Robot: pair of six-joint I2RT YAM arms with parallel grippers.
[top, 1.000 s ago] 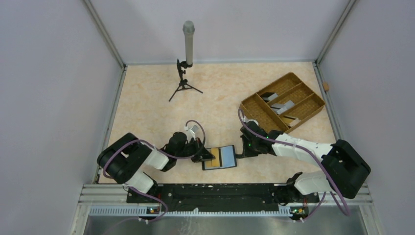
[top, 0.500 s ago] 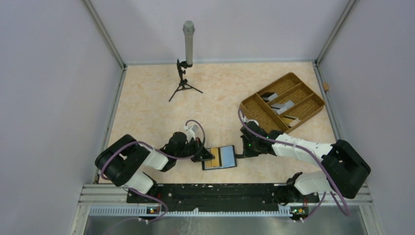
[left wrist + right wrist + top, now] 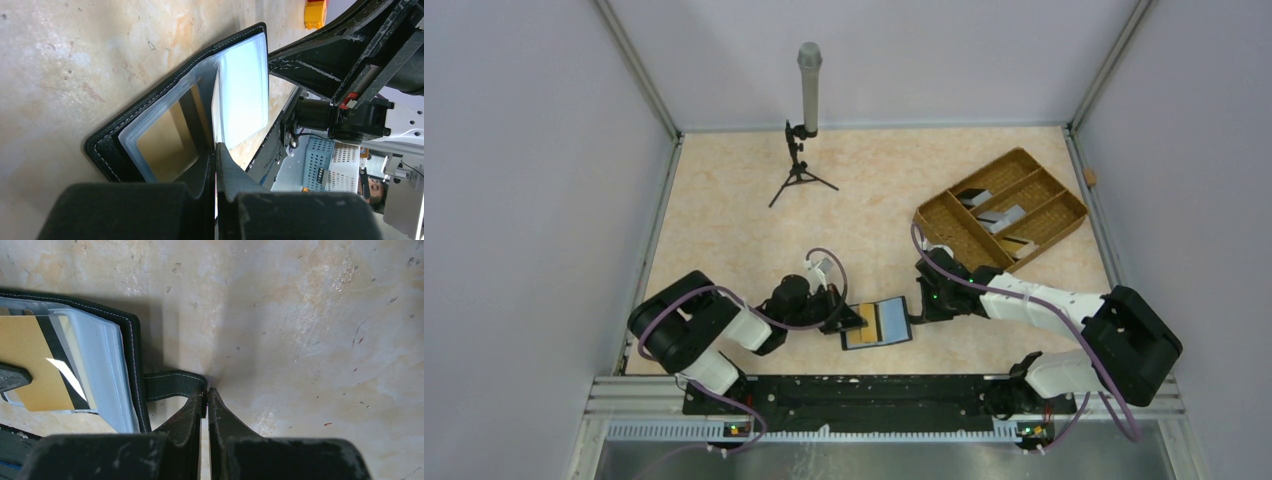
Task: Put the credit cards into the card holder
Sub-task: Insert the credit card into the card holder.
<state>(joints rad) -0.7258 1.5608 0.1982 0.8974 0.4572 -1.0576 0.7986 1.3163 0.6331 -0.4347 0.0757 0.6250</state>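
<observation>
Wallet [image 3: 876, 322] lay open and flat on the table [image 3: 724, 210], close to the near edge, between the two arms and with its tan half to the left and its pale blue half to the right. The left pincer [image 3: 848, 318] reached in low from the wallet's left side, its fingers pressed together on a thin card [image 3: 30, 365]. In the left wrist view that card appeared only as a pale edge rising from between the fingertips into the clear sleeve. From the right wrist it showed gold with a dark stripe, lying over the tan half and partly under the sleeve. The right pincer [image 3: 206, 392] sat low at the wallet's right side, its jaws narrowed to a slit and pinched on the end of the short black tab [image 3: 172, 385] that stuck out from the wallet's edge onto the table. Well apart, at the far right of the table, a brown divided tray [image 3: 944, 225] sat askew with other cards [image 3: 1001, 214], pale and dark, in its compartments. A mic [image 3: 809, 85] stood upright on a small tripod near the back wall.
</observation>
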